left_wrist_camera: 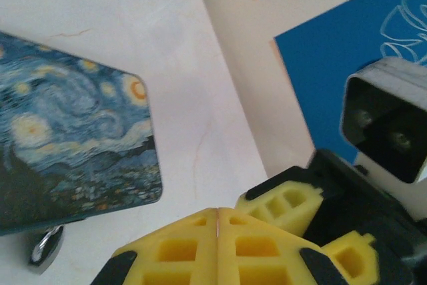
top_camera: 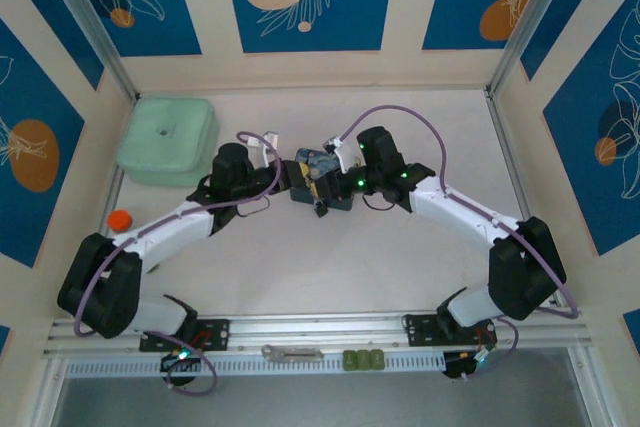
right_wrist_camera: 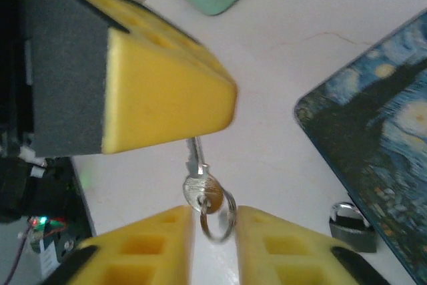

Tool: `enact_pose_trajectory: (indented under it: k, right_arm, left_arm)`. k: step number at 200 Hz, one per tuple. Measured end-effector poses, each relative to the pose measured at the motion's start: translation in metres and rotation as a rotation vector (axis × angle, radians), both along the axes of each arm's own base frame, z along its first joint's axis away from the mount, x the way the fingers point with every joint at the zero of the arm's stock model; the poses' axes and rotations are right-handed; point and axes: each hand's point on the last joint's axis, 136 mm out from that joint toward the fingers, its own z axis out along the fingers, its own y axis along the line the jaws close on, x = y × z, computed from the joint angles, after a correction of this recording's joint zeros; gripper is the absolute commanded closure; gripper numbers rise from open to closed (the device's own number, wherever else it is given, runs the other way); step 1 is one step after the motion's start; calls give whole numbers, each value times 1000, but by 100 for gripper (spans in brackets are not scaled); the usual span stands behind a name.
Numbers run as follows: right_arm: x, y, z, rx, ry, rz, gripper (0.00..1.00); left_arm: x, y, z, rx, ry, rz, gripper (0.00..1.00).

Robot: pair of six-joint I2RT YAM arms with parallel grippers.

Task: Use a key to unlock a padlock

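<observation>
Top view: left tool [top_camera: 305, 187] and right tool [top_camera: 330, 169] meet over the blue-and-yellow starry-night tin [top_camera: 338, 199].

Left wrist: left fingers [left_wrist_camera: 187, 251] pressed together. The small dark padlock with silver shackle [left_wrist_camera: 44, 250] lies just beside the tin.

Right wrist: the thin silvery key [right_wrist_camera: 197, 185] hangs from the left tool, blade apparently pinched. Right jaws are spread, with the key's ring between them.

We judge this is the key handover. Next: close the right jaws on the key's head, then let the left tool release the blade.

Both arms bent inward, wrists nearly meeting; left gripper [left_wrist_camera: 218, 213] pads pressed together, right gripper [right_wrist_camera: 215, 215] jaws slightly parted
</observation>
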Motion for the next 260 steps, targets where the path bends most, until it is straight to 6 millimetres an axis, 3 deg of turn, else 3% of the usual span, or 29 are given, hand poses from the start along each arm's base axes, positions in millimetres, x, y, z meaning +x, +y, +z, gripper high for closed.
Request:
enact_pose_trajectory:
  k: [27, 52, 81, 113, 143, 157, 194, 211, 225, 230, 247, 254, 260]
  right_arm:
    - [5, -5, 9, -77, -146, -47, 57]
    - [-1, 5, 19, -124, -266, -20, 54]
    - [-3, 17, 8, -196, -332, 8, 51]
    - [-1, 24, -10, -266, -361, 27, 51]
    - [1, 33, -14, -284, -381, 40, 51]
    - [2, 36, -13, -285, -391, 42, 56]
    - [5, 38, -13, -288, -401, 38, 93]
    - [6, 38, -13, -293, -407, 38, 100]
    - [6, 38, -13, -291, -405, 37, 100]
    - [6, 38, -13, -291, -405, 36, 100]
    - [7, 36, -12, -279, -395, 35, 100]
    - [8, 36, -12, -267, -383, 38, 100]
    - [8, 35, -11, -250, -367, 41, 100]
  left_arm:
    - [2, 9, -7, 79, 99, 77, 100]
    - [2, 13, -7, 103, 164, 118, 100]
    - [-3, 17, -19, 114, 252, 146, 100]
    - [-4, 18, -22, 102, 292, 161, 100]
    - [-5, 18, -23, 100, 304, 165, 100]
    - [-5, 18, -23, 96, 309, 167, 100]
    - [-6, 19, -26, 91, 327, 176, 100]
    - [-6, 20, -28, 92, 333, 184, 100]
    - [-5, 20, -27, 90, 335, 188, 100]
    - [-5, 21, -27, 89, 336, 190, 86]
    - [-5, 19, -26, 81, 338, 185, 22]
    - [-5, 18, -24, 76, 330, 181, 7]
    - [-5, 18, -22, 72, 323, 179, 0]
